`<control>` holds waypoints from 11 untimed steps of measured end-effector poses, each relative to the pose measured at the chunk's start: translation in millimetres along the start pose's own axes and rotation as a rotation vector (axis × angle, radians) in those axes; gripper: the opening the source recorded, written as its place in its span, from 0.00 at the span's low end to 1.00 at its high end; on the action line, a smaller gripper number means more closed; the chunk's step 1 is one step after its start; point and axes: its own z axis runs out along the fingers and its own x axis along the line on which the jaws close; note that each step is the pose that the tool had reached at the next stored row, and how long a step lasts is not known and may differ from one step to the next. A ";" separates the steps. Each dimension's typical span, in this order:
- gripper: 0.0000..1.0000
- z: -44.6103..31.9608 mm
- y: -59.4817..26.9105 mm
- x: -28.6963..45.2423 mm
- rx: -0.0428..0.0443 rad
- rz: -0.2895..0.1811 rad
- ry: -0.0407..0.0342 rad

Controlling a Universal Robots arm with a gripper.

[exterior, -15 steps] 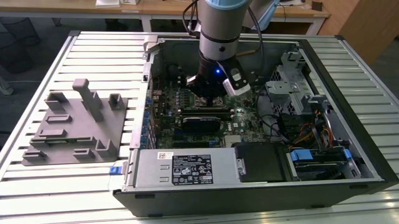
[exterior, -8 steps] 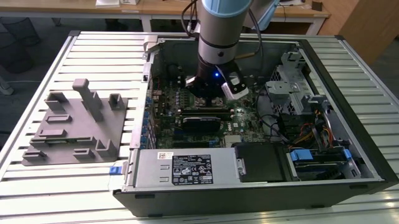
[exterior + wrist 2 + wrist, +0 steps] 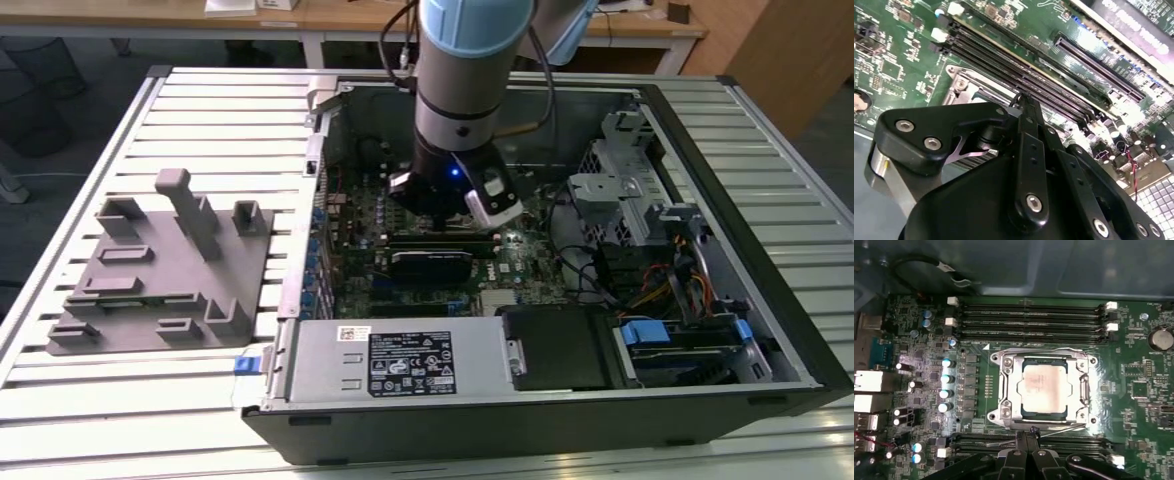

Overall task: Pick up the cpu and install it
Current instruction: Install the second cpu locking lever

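The cpu [image 3: 1046, 386], a silvery square chip with a pale rim, lies flat inside the metal socket frame [image 3: 1004, 390] on the green motherboard. The thin socket lever [image 3: 1064, 428] runs along the frame's edge nearest my gripper. My gripper [image 3: 1027, 434] is shut, its black fingertips pressed together just beside that lever and apart from the chip, with nothing visibly between them. In the second wrist view the gripper [image 3: 1022, 100] hangs over a corner of the socket frame [image 3: 961, 80]. In the exterior view the gripper [image 3: 447, 222] reaches down into the open computer case [image 3: 747, 250].
Memory slots [image 3: 1029, 320] run along both sides of the socket. A black expansion card [image 3: 430, 262], the power supply [image 3: 394, 362], a drive cage [image 3: 627, 190] and loose cables [image 3: 654, 280] crowd the case. A grey plastic tray [image 3: 160, 270] with upright blocks sits at the exterior view's left.
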 end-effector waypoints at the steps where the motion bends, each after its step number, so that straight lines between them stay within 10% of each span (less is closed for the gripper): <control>1: 0.11 1.1 -0.2 0.7 -0.0027 0.000 0.0000; 11: 0.11 14.7 -2.5 9.8 -0.0181 0.000 0.0002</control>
